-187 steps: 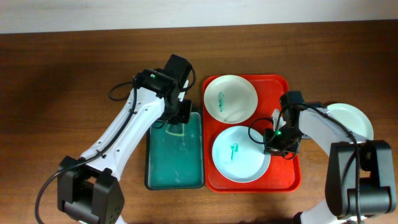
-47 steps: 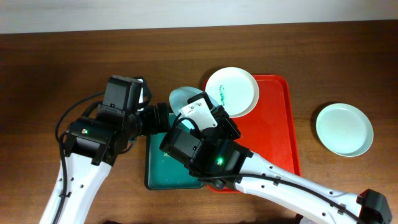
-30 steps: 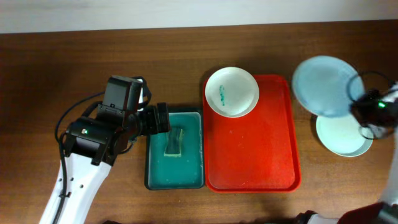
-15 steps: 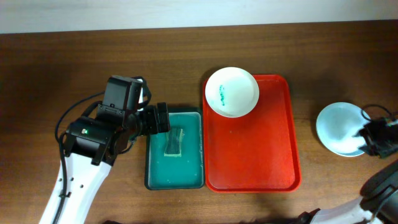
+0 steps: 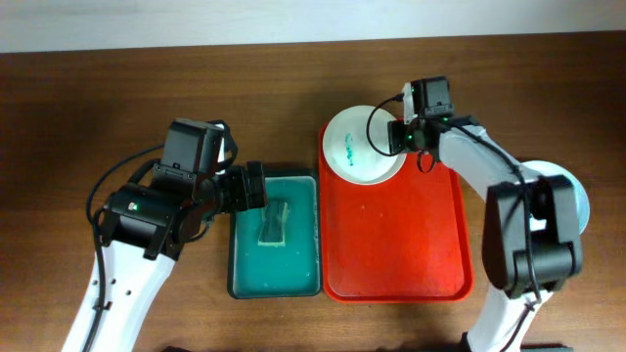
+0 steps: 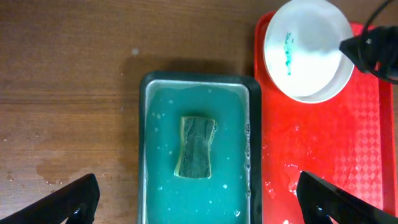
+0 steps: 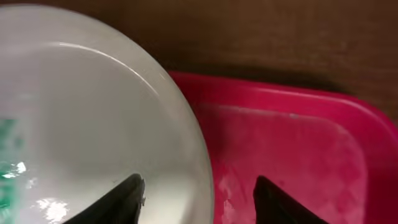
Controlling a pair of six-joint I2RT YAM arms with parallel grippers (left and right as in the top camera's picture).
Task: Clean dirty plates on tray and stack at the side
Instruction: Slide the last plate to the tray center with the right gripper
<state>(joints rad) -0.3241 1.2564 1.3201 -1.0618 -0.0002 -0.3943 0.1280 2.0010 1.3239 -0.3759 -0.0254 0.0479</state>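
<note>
One plate (image 5: 357, 147) with a teal-green smear lies at the far left corner of the red tray (image 5: 401, 244). My right gripper (image 5: 399, 137) is at this plate's right rim. In the right wrist view the right gripper (image 7: 202, 199) stands open astride the rim, one finger over the plate (image 7: 81, 124) and the other over the tray (image 7: 298, 143), gripping nothing. Pale plates (image 5: 579, 203) lie on the table right of the tray, mostly hidden by my right arm. My left gripper (image 6: 199, 208) hangs wide open and empty above the sponge tray.
A dark green sponge tray (image 5: 238, 274) of teal water lies left of the red tray, with a sponge (image 6: 197, 146) in its middle. The left wrist view also shows the smeared plate (image 6: 305, 50) and wet patches on the red tray (image 6: 329, 143).
My right arm left the stack at the right side and swung to the smeared plate's rim on the tray, its jaws opening on the way. The left arm rose and moved a little aside, its gripper opening wide.
</note>
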